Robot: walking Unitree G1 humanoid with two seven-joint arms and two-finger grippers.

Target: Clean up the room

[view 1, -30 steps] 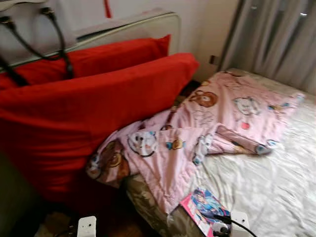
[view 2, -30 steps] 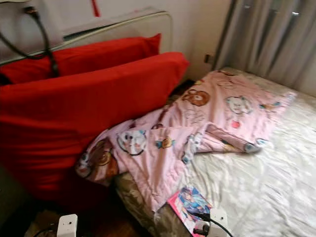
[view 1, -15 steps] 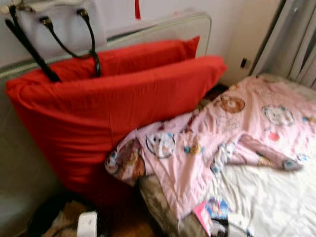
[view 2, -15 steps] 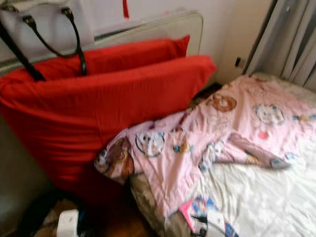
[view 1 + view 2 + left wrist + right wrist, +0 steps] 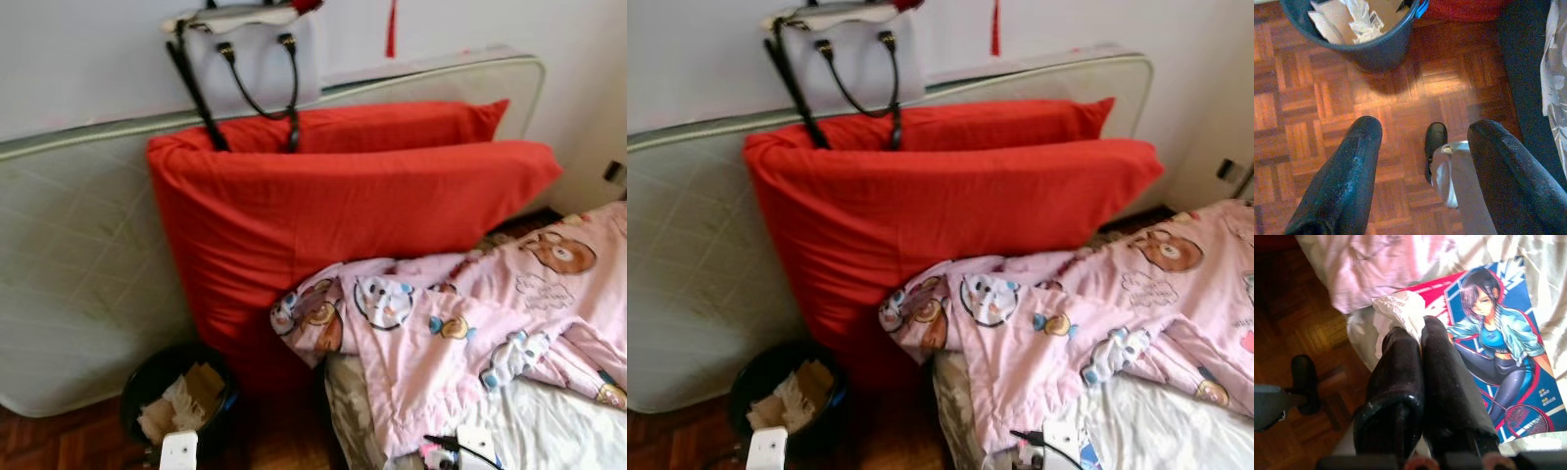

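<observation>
Now right tool (image 5: 1410,328) pinches tissue (image 5: 1398,313) above bed edge (image 5: 1359,328); left tool (image 5: 1422,142) spread over parquet (image 5: 1298,103) near bin (image 5: 1376,46).

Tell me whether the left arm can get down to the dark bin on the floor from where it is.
Probably yes. The left gripper hangs with jaws open above bare parquet floor, and the bin of paper scraps stands just ahead with nothing between them.

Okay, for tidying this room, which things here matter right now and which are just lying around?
Matter now:
right gripper, shut on crumpled tissue
bin, already holding paper scraps
left gripper, open above the floor

Lying about:
red pillows
pink blanket
comic book
handbag
</observation>
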